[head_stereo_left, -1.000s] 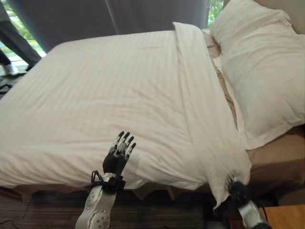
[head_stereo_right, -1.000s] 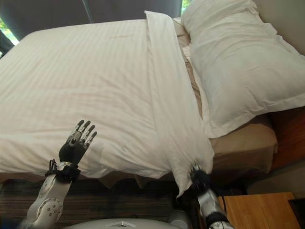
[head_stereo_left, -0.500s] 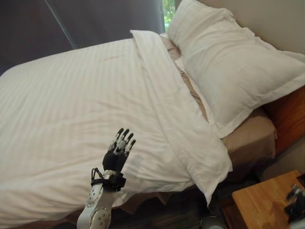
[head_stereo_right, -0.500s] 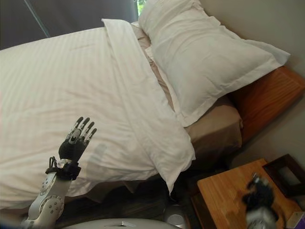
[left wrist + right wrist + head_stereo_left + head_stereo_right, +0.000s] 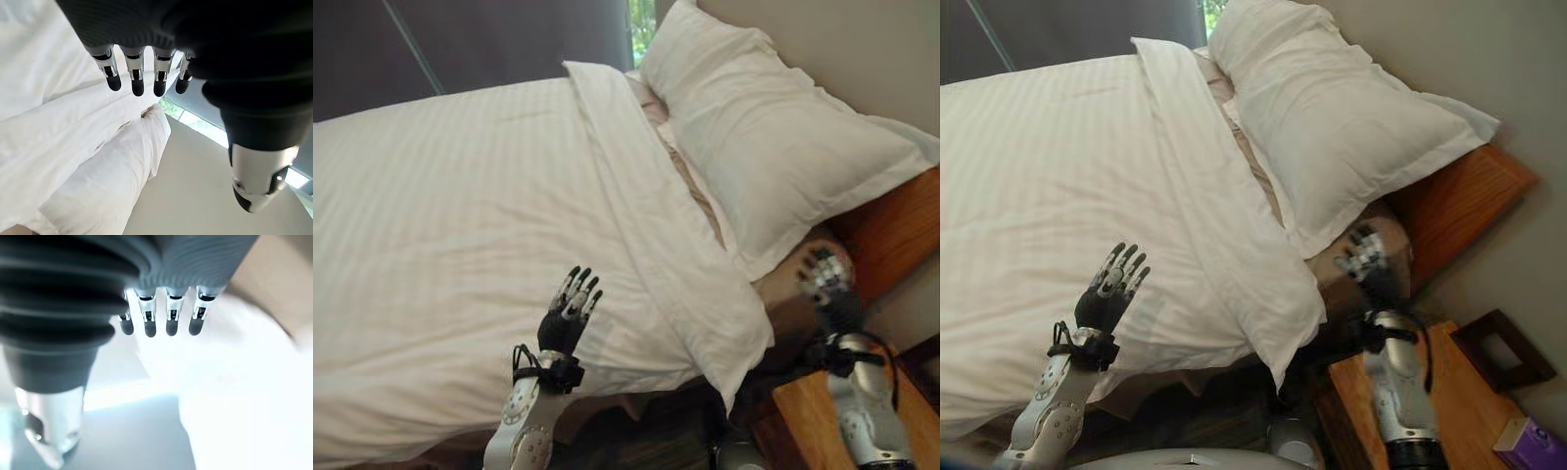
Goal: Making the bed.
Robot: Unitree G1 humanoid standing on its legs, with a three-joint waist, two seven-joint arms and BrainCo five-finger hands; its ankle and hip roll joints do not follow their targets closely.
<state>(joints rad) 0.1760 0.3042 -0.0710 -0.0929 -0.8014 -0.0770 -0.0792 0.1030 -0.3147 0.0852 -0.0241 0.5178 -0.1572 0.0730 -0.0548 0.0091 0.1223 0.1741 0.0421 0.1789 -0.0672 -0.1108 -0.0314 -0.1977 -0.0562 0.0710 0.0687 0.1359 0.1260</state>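
Since half a second ago the right hand [image 5: 1368, 262] has been raised from low over the wooden nightstand [image 5: 1459, 406] to the near right corner of the bed, and the camera has been swung further right. The white striped duvet [image 5: 460, 225] is spread over most of the bed, with its folded-back band [image 5: 646, 235] running from the far side to the near right corner, where a flap hangs over the edge. The large white pillow [image 5: 773, 147] lies at the right against the wooden headboard [image 5: 1449, 201], part of which is hidden behind it. A strip of tan sheet [image 5: 1234, 127] is seen between band and pillow. The right hand is blurred in the head views; in its wrist view its fingers [image 5: 148, 323] are straight, nothing held. The left hand [image 5: 566, 315] is held upright over the near edge of the duvet, fingers [image 5: 138, 81] extended, empty; contact with the duvet cannot be made out.
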